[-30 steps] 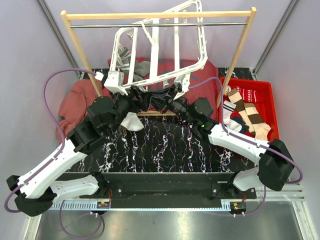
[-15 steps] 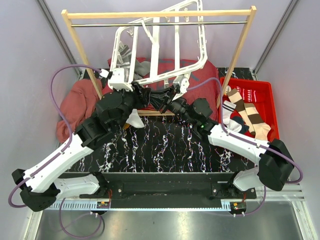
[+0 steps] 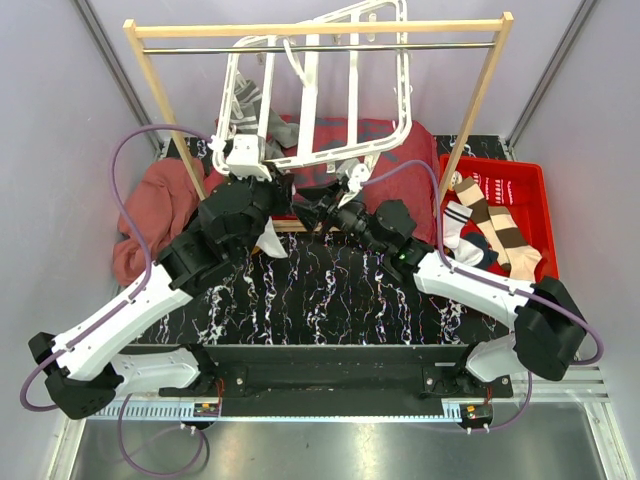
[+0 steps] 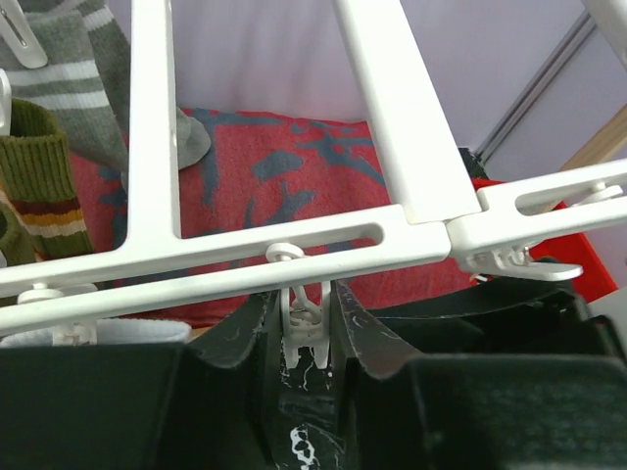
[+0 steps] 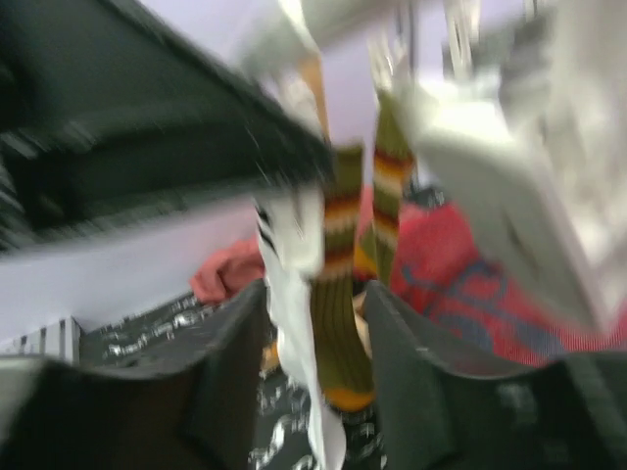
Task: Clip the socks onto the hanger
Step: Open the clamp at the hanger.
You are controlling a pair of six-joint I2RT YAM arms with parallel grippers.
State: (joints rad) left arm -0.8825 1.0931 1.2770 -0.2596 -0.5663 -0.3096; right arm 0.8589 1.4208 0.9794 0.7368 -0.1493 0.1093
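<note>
The white hanger (image 3: 320,90) leans tilted from the wooden rail, with grey (image 4: 83,88) and olive striped socks (image 4: 39,186) clipped at its left. My left gripper (image 4: 306,333) is under the hanger's lower bar (image 4: 225,250), shut on a small white clip (image 4: 304,315) that dangles there. My right gripper (image 5: 318,294) stands open close by. An olive striped sock (image 5: 343,323) and a white sock (image 5: 294,294) hang loosely between its fingers in a blurred view. From above, the white sock (image 3: 272,240) dangles below the left gripper (image 3: 285,195).
A red bin (image 3: 525,185) at the right holds several striped socks (image 3: 495,235). Red cloths (image 3: 160,195) lie at the back under the wooden rail frame (image 3: 150,90). The black marbled mat (image 3: 330,290) covers the table in front of the arms.
My left arm reached further up to the hanger's lower bar and its jaws closed on the clip. The right gripper's jaws have opened and it has shifted a little left.
</note>
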